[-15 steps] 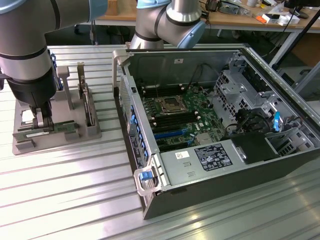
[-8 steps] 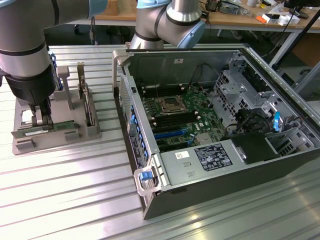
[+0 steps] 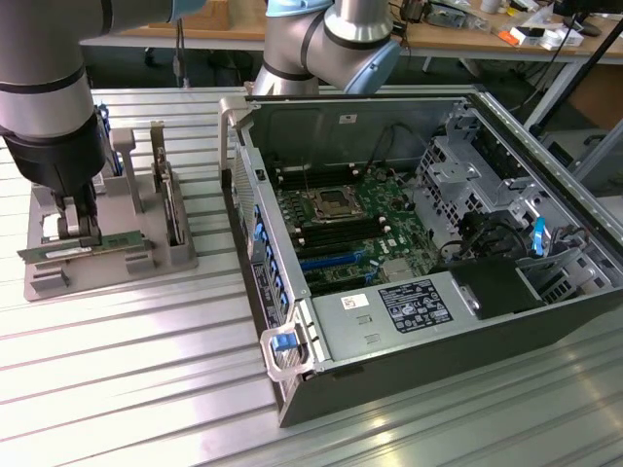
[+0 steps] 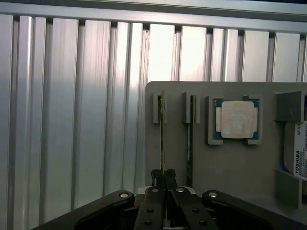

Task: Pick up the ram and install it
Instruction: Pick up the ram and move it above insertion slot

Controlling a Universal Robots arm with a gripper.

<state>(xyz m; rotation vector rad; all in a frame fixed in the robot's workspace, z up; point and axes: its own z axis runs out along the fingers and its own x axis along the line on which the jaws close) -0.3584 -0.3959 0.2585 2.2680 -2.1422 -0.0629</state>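
Ram [image 4: 162,139] is pinched on edge between the pressed-together fingertips of the gripper [image 4: 164,175]. The open computer case [image 3: 438,375] is set well apart from the hand. The grey holder [image 3: 180,255] lies directly beneath it, and whether the ram is clear of the holder's slots cannot be told. A second stick [image 4: 191,139] is slotted just beside the hand, and a processor [image 4: 236,119] is seated further off. The thin board could be jammed or twisted by a skewed pull, and the neighbouring stick could be knocked.
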